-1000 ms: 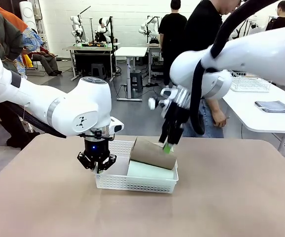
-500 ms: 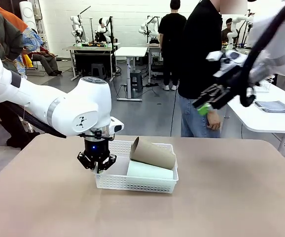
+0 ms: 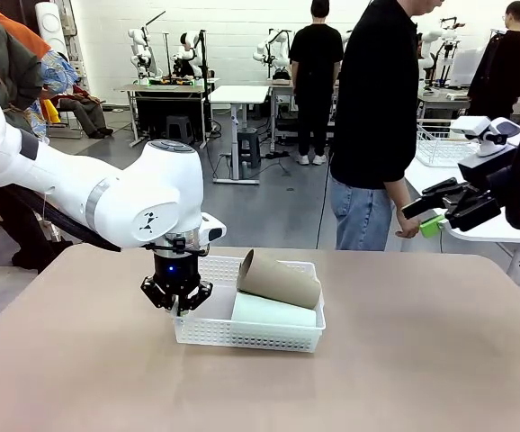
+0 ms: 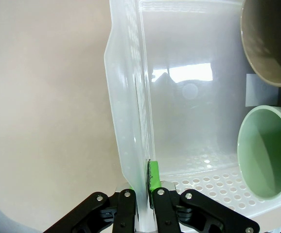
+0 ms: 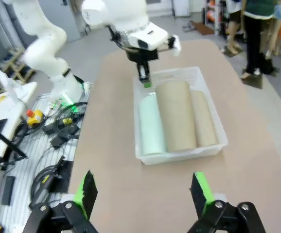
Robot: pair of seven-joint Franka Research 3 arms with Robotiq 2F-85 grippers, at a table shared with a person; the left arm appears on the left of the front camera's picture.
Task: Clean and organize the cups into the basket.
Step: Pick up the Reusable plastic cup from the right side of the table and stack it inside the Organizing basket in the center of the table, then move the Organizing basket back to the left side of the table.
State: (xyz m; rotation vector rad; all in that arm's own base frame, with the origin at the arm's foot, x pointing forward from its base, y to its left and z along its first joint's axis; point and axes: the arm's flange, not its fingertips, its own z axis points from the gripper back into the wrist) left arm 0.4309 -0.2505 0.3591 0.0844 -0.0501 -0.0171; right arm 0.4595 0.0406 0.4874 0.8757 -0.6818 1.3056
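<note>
The white basket (image 3: 242, 335) sits mid-table. My left gripper (image 3: 177, 304) is shut on its left rim; the left wrist view has the thin wall (image 4: 131, 121) pinched between my left gripper (image 4: 143, 196). A pale mint cup (image 3: 273, 311) lies on its side in the basket, and a tan cup (image 3: 278, 277) rests on top, tilted. The right wrist view looks down on the basket (image 5: 179, 156) with the mint cup (image 5: 152, 124) beside two tan cups (image 5: 175, 114) (image 5: 204, 119). My right gripper (image 3: 431, 216) (image 5: 144, 189) hangs open and empty, high at the right.
A person (image 3: 372, 126) stands at the table's far edge, right of centre. Behind my right gripper is another table with a wire basket (image 3: 453, 148) and a folded grey cloth (image 3: 498, 193). Bare tabletop surrounds the basket.
My right gripper has left the tan cup in the basket and swung up and far to the right, open. My left gripper has stayed on the rim. The person stepped right.
</note>
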